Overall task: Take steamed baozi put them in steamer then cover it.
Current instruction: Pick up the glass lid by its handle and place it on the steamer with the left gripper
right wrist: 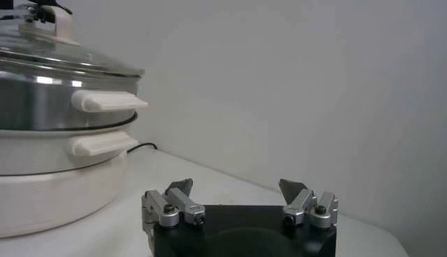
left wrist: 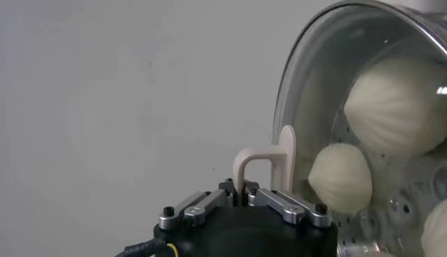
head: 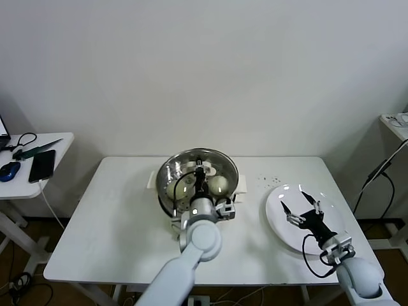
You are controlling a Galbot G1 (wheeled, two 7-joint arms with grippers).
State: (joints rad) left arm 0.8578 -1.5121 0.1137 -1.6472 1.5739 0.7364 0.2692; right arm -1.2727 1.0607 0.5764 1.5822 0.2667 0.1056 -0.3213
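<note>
- The steamer (head: 167, 191) stands at the middle of the white surface (head: 115, 223). It is a shiny steel basket on a white pot base (right wrist: 42, 188), with white side handles (right wrist: 105, 101) stacked one above the other.
- The cover (head: 220, 159) lies on top of the steamer. It is clear glass with a metal rim (right wrist: 70, 63), and its white handle (left wrist: 269, 157) rises upright at the centre as a slim arch.
- Through the glass the steamed baozi (left wrist: 341, 178) sit on the perforated floor — cream to pale yellow, smooth and round, with faint pleat lines running toward the top. Three show in the left wrist view; the head view makes out pale rounded shapes under the lid, partly hidden by the arm.
- The left tool (head: 199, 171) is over the centre of the cover, its fingers (left wrist: 293, 206) drawn tight together on the cover's handle, which stands up between them.
- The right tool (head: 302, 205) hovers over the flat white plate (head: 280, 223) on the right side of the surface, well apart from the steamer. Its fingers (right wrist: 174, 199) are spread wide and grasp nothing.
- Dark specks (head: 268, 180) lie on the surface between steamer and plate.
- A small side table (head: 60, 143) on the robot's left carries a phone (head: 42, 164), a blue mouse (head: 9, 170) and a cable.
</note>
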